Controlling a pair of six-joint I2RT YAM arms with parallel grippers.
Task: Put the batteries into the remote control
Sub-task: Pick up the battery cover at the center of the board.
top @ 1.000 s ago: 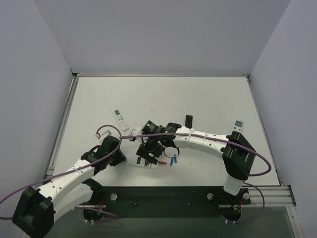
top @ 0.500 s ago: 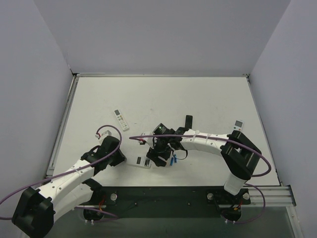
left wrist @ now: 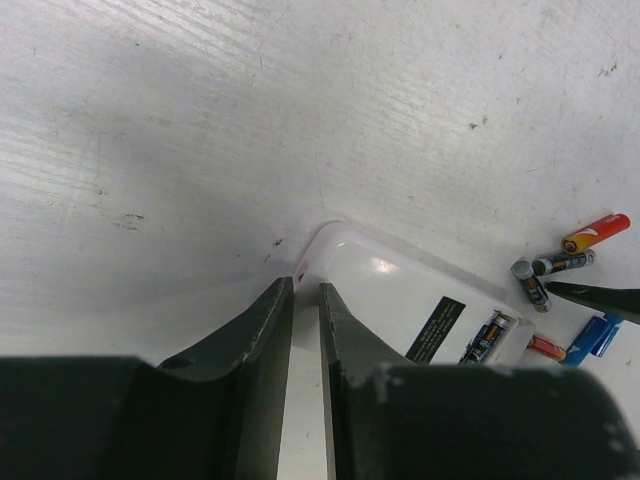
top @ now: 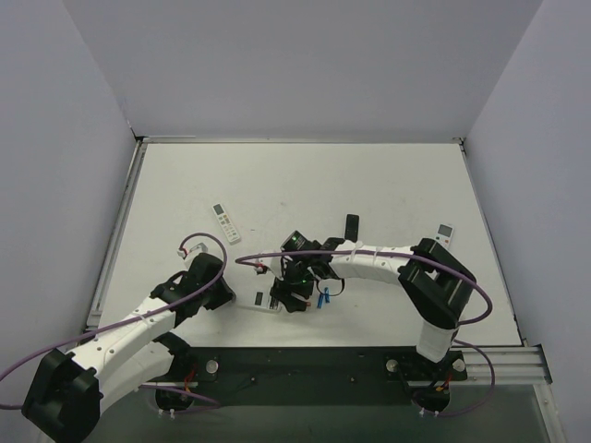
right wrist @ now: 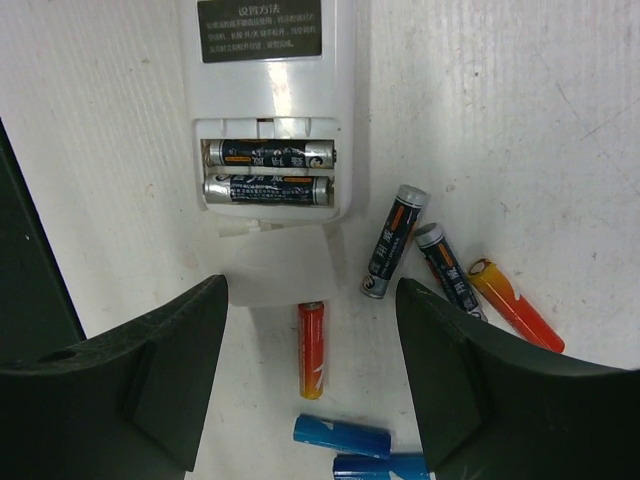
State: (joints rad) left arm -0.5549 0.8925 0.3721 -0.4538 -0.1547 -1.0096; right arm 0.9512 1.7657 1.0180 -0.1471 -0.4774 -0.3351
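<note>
Right hand (right wrist: 312, 350) hovering spread over right end of remote (right wrist: 265, 100), lying left-to-right; left hand (left wrist: 303, 290) pressed together at left end.

From above, we find open white tabletop (top: 369, 175) from ten to two o'clock, with a slim white remote (top: 225, 222) at eleven. In the right wrist view, loose thin batteries (right wrist: 395, 240) crowd the short white remote control (right wrist: 265, 90) from four to six.

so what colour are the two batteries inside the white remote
Both thin cylindrical batteries are dark grey with pale lettering, clearest in the right wrist view.
</note>
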